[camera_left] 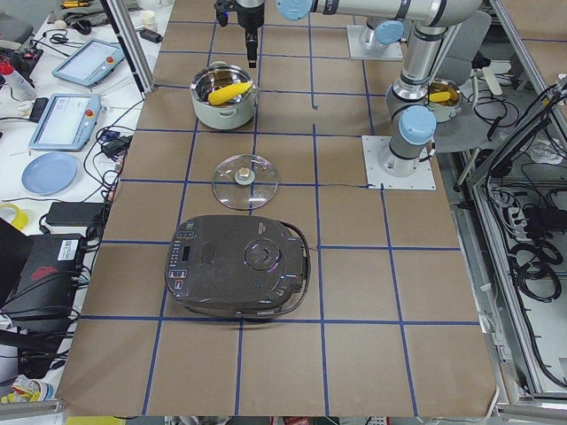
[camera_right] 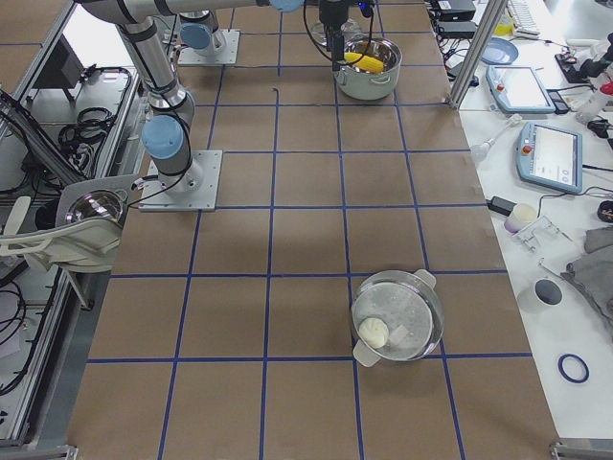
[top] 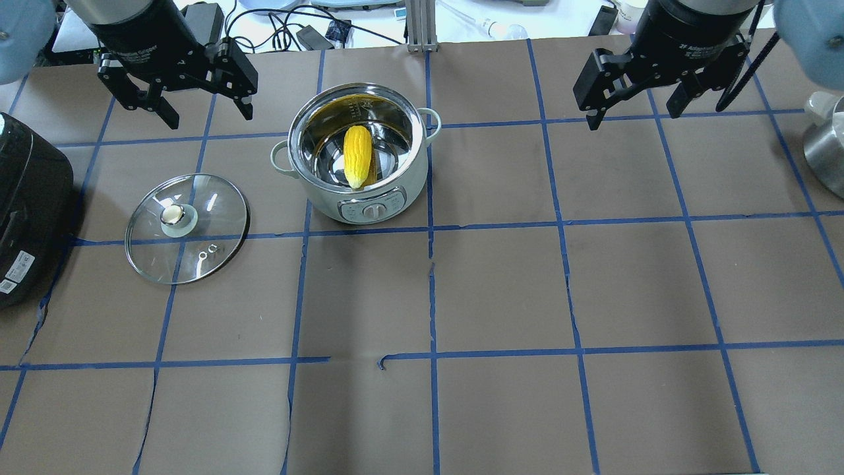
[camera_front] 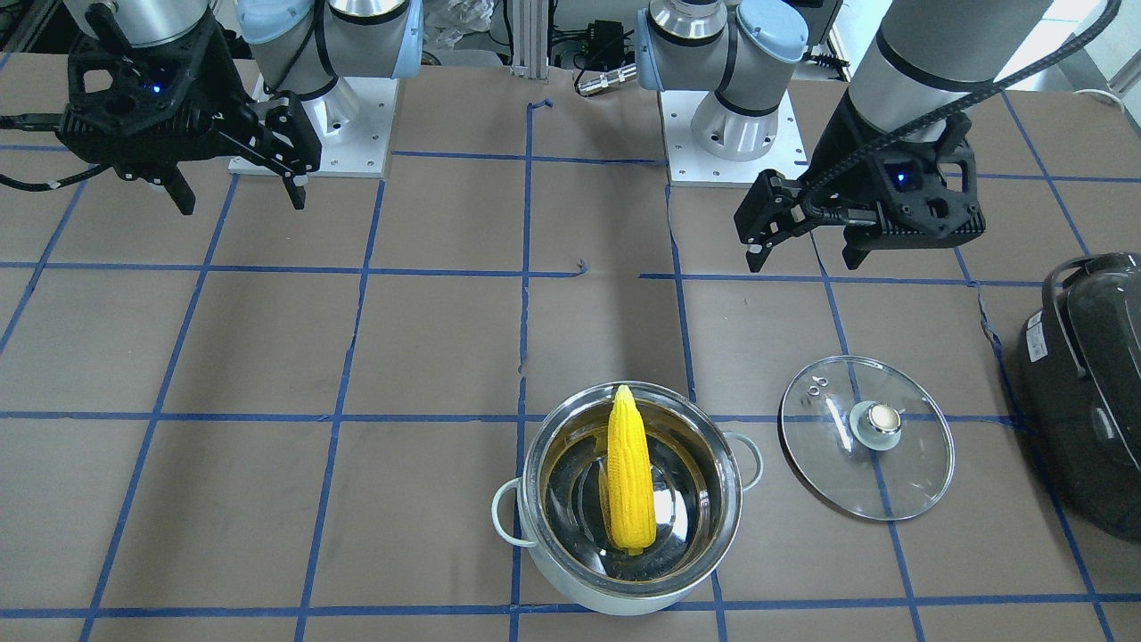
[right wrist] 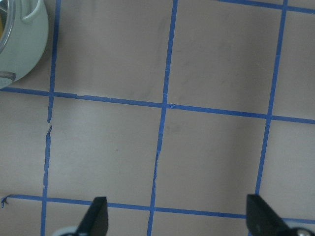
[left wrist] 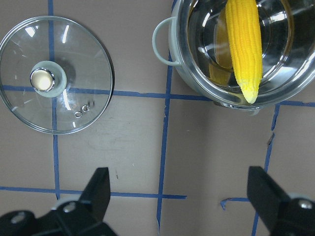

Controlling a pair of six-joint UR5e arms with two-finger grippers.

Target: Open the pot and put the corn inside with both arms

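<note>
Judging by how things lie, my work looks done: the corn (top: 357, 155) rests inside the pot (top: 395, 191) near the table's far edge, with its lid (top: 198, 254) flat beside it toward the left end. My left gripper (top: 210, 117) and right gripper (top: 633, 117) hang spread and empty.

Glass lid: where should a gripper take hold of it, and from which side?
The silver-coloured knob, from straight above: the lid lies flat, knob up, its thin rim against the paper. The open left gripper is nearest.
</note>
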